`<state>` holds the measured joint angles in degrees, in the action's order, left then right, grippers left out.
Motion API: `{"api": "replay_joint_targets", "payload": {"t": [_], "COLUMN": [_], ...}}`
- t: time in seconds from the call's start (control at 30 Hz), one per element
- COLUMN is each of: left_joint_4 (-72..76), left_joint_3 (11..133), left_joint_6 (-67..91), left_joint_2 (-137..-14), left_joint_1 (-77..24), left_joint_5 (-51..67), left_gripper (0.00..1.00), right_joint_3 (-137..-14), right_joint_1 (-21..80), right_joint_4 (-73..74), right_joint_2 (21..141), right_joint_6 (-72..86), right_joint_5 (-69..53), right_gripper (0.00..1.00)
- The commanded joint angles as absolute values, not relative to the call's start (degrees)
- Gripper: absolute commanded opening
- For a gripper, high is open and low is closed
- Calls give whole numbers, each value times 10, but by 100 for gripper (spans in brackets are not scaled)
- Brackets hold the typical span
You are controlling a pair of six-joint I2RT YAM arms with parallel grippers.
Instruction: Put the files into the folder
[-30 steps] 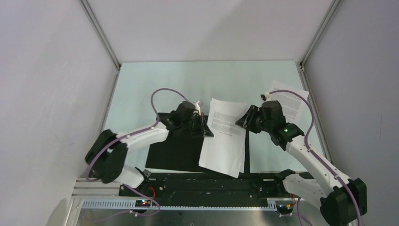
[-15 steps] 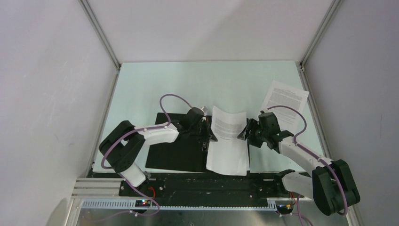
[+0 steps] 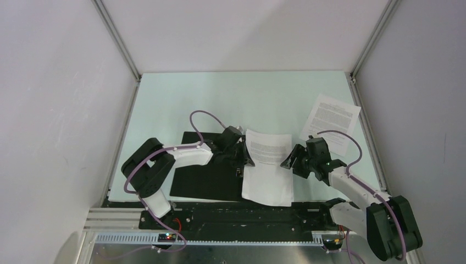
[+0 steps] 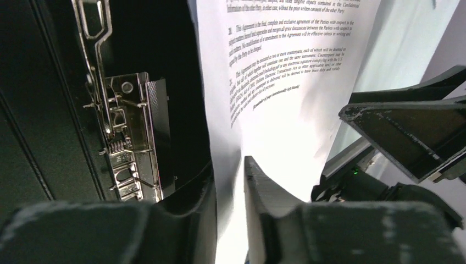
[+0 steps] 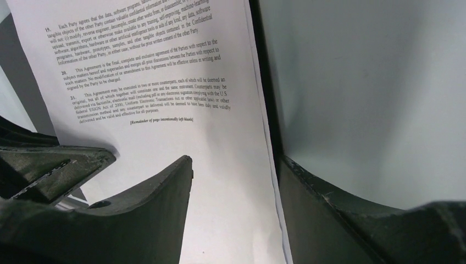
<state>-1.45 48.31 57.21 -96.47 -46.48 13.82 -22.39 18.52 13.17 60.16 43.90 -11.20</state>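
Observation:
The folder [image 3: 200, 179] lies open, black inside up, left of centre; its metal clip [image 4: 131, 148] shows in the left wrist view. A stack of white printed sheets [image 3: 268, 168] lies partly bowed at the folder's right edge. My left gripper [image 3: 245, 158] is opening at that stack's left edge, and the left wrist view shows the paper [image 4: 286, 66] between the fingers [image 4: 228, 165]. My right gripper [image 3: 287, 162] is open at the stack's right edge, its jaws straddling the paper [image 5: 154, 71] without closing [image 5: 235, 162]. Another sheet [image 3: 332, 121] lies flat at the far right. I see no other sheets apart from these.
The pale green table top [image 3: 231, 104] is walled by white panels on three sides. A black rail [image 3: 236, 212] with the arm bases runs along the near edge, just below the folder and the stack.
Both grippers have come down, the right one also toward the near edge. The stack has turned from slanted to nearly square with the folder and has come lower, its near part resting down.

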Motion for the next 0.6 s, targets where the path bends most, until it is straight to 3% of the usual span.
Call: {"api": "replay_joint_targets", "payload": {"t": [0.0,0.27,0.57], "left_joint_4": [-59,-112,-169], "left_joint_3": [518,522,540], "left_joint_6": [544,505,446], "left_joint_2": [-955,-936,-907], "left_joint_1": [-470,-469,-472], "left_joint_5": [115,106,117], "left_gripper": [32,58,70], "right_joint_3": [-223,-225,-229], "right_joint_1": [173,159,148], "right_joint_4": [147,148,145], "right_joint_2": [589,598,608], "right_joint_6": [436,432,428], "right_joint_5": [-96,-92,-90], "right_gripper": [63,63,63]}}
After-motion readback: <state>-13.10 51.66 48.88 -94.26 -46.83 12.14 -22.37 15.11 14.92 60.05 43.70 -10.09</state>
